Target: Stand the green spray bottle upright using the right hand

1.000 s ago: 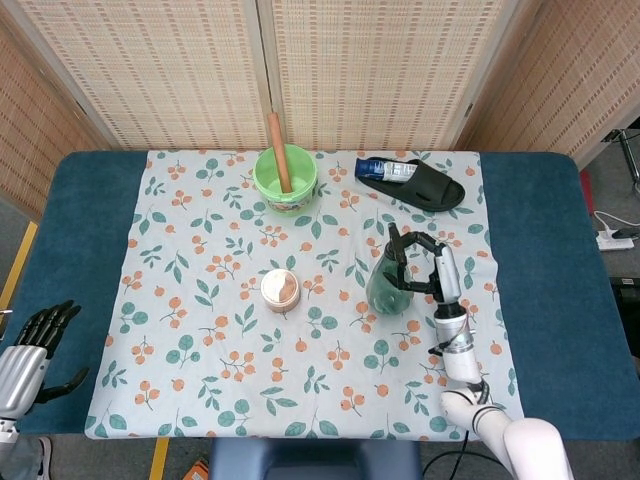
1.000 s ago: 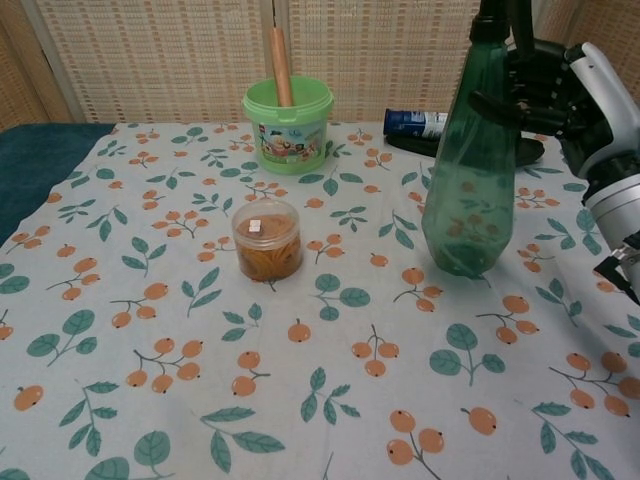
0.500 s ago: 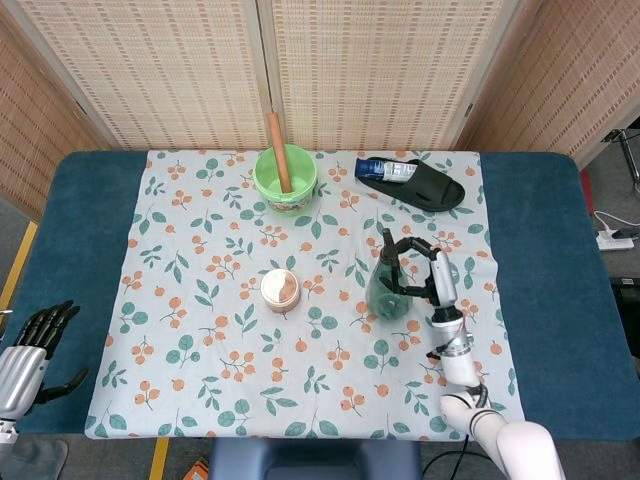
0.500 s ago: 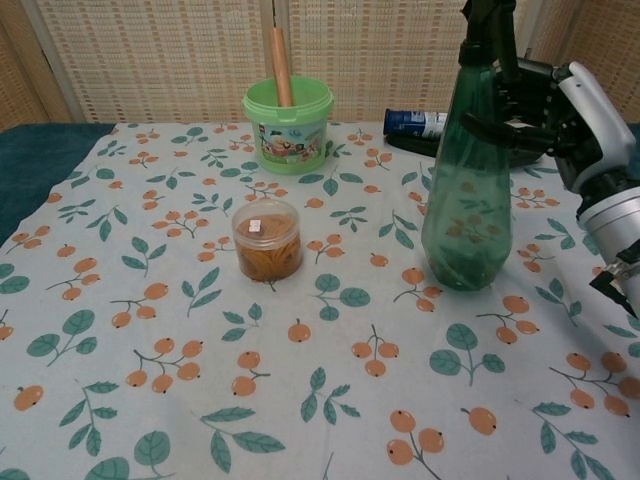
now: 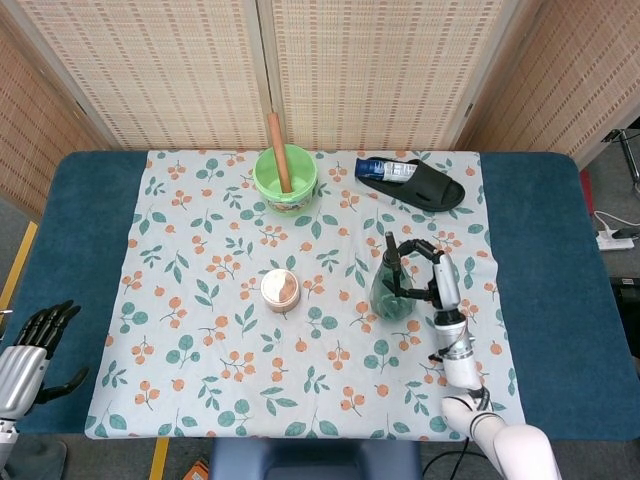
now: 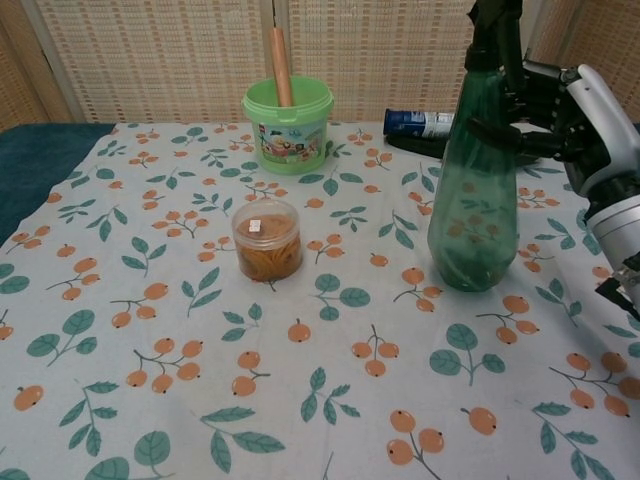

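Green spray bottle (image 6: 472,190) stands upright on the floral cloth (image 6: 150,340) covering the surface, right of centre. Right robot hand (image 6: 560,110) has its fingers around the neck; only letting go seems left.

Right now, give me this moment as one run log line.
green spray bottle: upright on floral cloth | right hand: fingers around bottle's upper body | left hand: off cloth, holding nothing
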Controlling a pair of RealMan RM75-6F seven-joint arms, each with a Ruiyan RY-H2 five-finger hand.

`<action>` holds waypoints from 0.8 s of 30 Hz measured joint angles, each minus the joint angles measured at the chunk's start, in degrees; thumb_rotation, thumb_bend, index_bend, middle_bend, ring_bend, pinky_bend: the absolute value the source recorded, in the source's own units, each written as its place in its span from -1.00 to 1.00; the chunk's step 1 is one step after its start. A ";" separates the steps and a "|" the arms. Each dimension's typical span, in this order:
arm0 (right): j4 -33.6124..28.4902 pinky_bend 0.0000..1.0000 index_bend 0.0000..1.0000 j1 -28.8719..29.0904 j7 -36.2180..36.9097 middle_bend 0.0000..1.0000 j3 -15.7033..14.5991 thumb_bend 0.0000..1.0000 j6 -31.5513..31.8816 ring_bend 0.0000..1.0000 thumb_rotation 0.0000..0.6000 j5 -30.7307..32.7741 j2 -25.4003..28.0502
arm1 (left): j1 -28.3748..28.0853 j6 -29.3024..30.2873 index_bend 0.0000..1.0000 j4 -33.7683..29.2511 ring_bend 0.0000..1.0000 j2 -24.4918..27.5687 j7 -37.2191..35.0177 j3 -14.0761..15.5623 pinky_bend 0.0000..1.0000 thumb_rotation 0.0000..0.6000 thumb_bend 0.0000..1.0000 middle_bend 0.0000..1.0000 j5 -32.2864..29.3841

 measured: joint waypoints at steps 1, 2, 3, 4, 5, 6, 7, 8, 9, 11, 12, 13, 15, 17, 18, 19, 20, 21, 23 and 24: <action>0.08 -0.06 0.27 -0.08 0.03 0.17 -0.12 -0.97 -0.04 -0.12 1.00 -0.05 0.00 | 0.03 0.05 -1.00 -0.01 -1.00 0.01 0.00 0.04 -1.00 1.00 -0.49 -1.00 0.05; 0.18 -0.06 0.25 -0.15 0.03 0.17 -0.26 -0.99 -0.10 -0.13 1.00 -0.11 0.00 | 0.05 0.10 -1.00 -0.01 -1.00 0.01 0.00 0.07 -1.00 1.00 -0.49 -1.00 0.11; 0.37 -0.06 0.23 -0.25 0.00 0.17 -0.50 -1.00 -0.19 -0.14 1.00 -0.23 0.01 | 0.05 0.13 -1.00 -0.01 -1.00 0.02 0.00 0.09 -1.00 1.00 -0.49 -1.00 0.15; 0.51 -0.06 0.22 -0.34 -0.02 0.17 -0.67 -1.00 -0.24 -0.15 1.00 -0.33 0.02 | 0.02 0.13 -1.00 -0.05 -1.00 0.04 0.01 0.08 -1.00 1.00 -0.49 -1.00 0.18; 0.64 -0.06 0.21 -0.44 -0.02 0.17 -0.82 -1.00 -0.26 -0.15 1.00 -0.40 0.02 | 0.03 0.14 -1.00 -0.06 -1.00 0.04 0.02 0.09 -1.00 1.00 -0.49 -1.00 0.20; 0.75 -0.06 0.21 -0.53 -0.02 0.17 -0.92 -1.00 -0.19 -0.15 1.00 -0.46 0.01 | 0.05 0.17 -1.00 -0.07 -1.00 0.04 0.03 0.12 -1.00 1.00 -0.49 -1.00 0.23; 0.83 -0.06 0.20 -0.58 -0.04 0.16 -0.99 -1.00 -0.11 -0.15 1.00 -0.50 -0.02 | 0.08 0.21 -1.00 -0.07 -1.00 0.04 0.03 0.15 -1.00 1.00 -0.49 -1.00 0.27; 0.92 -0.06 0.20 -0.63 -0.06 0.16 -1.05 -1.00 0.02 -0.16 1.00 -0.53 -0.05 | 0.08 0.23 -1.00 -0.06 -1.00 0.03 0.04 0.16 -1.00 1.00 -0.49 -1.00 0.29; 0.99 -0.06 0.19 -0.69 -0.04 0.16 -1.12 -1.00 0.20 -0.16 1.00 -0.57 -0.08 | 0.08 0.23 -1.00 -0.05 -1.00 0.01 0.06 0.18 -1.00 1.00 -0.49 -1.00 0.31; 1.02 -0.06 0.18 -0.77 0.11 0.16 -1.21 -1.00 0.50 -0.16 1.00 -0.62 -0.07 | 0.05 0.18 -1.00 -0.04 -1.00 -0.01 0.08 0.18 -1.00 1.00 -0.49 -1.00 0.33; 1.01 -0.06 0.17 -0.84 0.22 0.17 -1.26 -1.00 0.74 -0.17 1.00 -0.66 -0.03 | 0.04 0.14 -1.00 -0.04 -1.00 -0.02 0.09 0.20 -1.00 1.00 -0.49 -1.00 0.33; 1.00 -0.06 0.16 -0.93 0.27 0.17 -1.34 -1.00 0.90 -0.18 1.00 -0.71 0.01 | 0.00 0.09 -1.00 -0.05 -1.00 -0.02 0.10 0.22 -1.00 1.00 -0.49 -1.00 0.36; 1.01 -0.07 0.12 -1.17 0.21 0.16 -1.55 -1.00 1.19 -0.19 1.00 -0.82 0.12 | 0.00 0.11 -1.00 -0.07 -1.00 -0.02 0.14 0.25 -1.00 1.00 -0.49 -1.00 0.43; 1.00 -0.08 0.10 -1.43 0.19 0.16 -1.67 -1.00 1.39 -0.20 1.00 -0.87 0.17 | 0.03 0.26 -1.00 -0.10 -1.00 -0.01 0.19 0.29 -1.00 1.00 -0.49 -1.00 0.56; 1.01 -0.08 0.08 -1.60 0.12 0.16 -1.75 -1.00 1.41 -0.21 1.00 -0.87 0.20 | 0.05 0.32 -1.00 -0.10 -1.00 -0.01 0.20 0.30 -1.00 1.00 -0.49 -1.00 0.59; 1.05 -0.09 0.06 -1.68 -0.02 0.16 -1.83 -1.00 1.33 -0.22 1.00 -0.89 0.22 | 0.07 0.38 -1.00 -0.09 -1.00 -0.01 0.24 0.31 -1.00 1.00 -0.49 -1.00 0.63; 1.13 -0.09 0.04 -1.77 -0.22 0.16 -1.93 -1.00 1.20 -0.23 1.00 -0.91 0.24 | 0.07 0.38 -1.00 -0.08 -1.00 0.00 0.27 0.31 -1.00 1.00 -0.49 -1.00 0.64; 1.24 -0.10 0.01 -1.90 -0.52 0.16 -2.07 -1.00 0.96 -0.25 1.00 -0.94 0.29 | 0.07 0.39 -1.00 -0.08 -1.00 0.02 0.32 0.31 -1.00 1.00 -0.49 -1.00 0.64; 1.28 -0.12 -0.06 -2.14 -0.74 0.16 -2.31 -1.00 0.60 -0.27 1.00 -0.99 0.46 | 0.12 0.45 -1.00 -0.11 -1.00 -0.01 0.36 0.33 -1.00 1.00 -0.49 -1.00 0.63; 1.20 -0.13 -0.10 -2.29 -0.71 0.16 -2.41 -1.00 0.58 -0.28 1.00 -1.03 0.61 | 0.12 0.45 -1.00 -0.11 -1.00 -0.02 0.40 0.34 -1.00 1.00 -0.49 -1.00 0.64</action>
